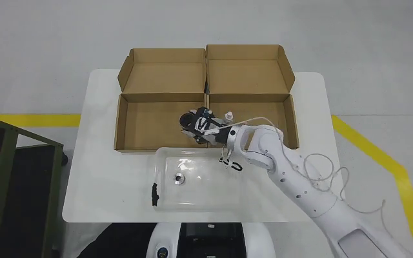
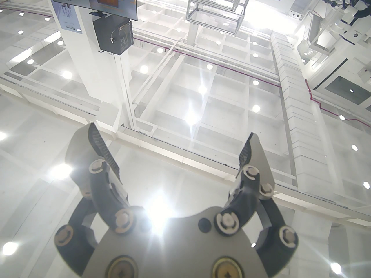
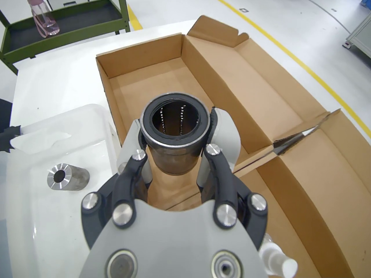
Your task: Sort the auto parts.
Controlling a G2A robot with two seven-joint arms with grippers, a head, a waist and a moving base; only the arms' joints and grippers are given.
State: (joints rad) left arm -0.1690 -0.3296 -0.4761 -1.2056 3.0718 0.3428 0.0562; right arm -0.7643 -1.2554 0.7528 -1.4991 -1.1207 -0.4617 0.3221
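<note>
My right gripper (image 3: 175,122) is shut on a black linear bearing (image 3: 175,143), a dark sleeve with a hollow bore. It holds the bearing over the right end of the left cardboard box (image 3: 139,88). From above, the right gripper (image 1: 195,122) and the bearing (image 1: 188,120) hang above that left box (image 1: 148,126), near the wall it shares with the right box (image 1: 271,116). A silver metal cylinder (image 3: 68,177) lies in the clear plastic tray (image 3: 87,111). My left gripper (image 2: 172,131) is open, holds nothing and points up at the ceiling.
In the top view the clear tray (image 1: 213,193) sits at the table's front with the cylinder (image 1: 179,179) inside and a small black part (image 1: 155,193) at its left rim. A small white part (image 1: 228,115) lies in the right box. A green cart (image 1: 26,174) stands left of the table.
</note>
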